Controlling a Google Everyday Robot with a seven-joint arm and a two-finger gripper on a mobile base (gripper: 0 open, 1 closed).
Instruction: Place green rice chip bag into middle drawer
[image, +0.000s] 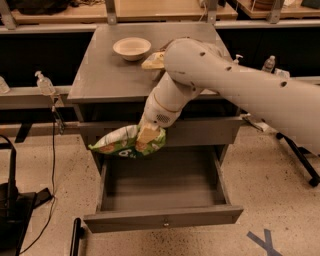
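Observation:
My gripper (146, 136) is shut on the green rice chip bag (120, 142), a crinkly light-green bag with white patches. The bag hangs sideways, sticking out to the left, just above the back left part of the open middle drawer (162, 218). The drawer is pulled out towards the camera and its grey inside shows; a small round knob sits on its front. The same-looking top drawer (200, 131) above it is slightly open. My white arm reaches down from the upper right across the cabinet.
On the grey cabinet top (100, 75) stand a cream bowl (132, 48) and a brown-and-yellow snack bag (154, 61), partly hidden by my arm. Small bottles (44, 83) stand on the side rail at left. Dark equipment (10, 210) sits on the floor at left.

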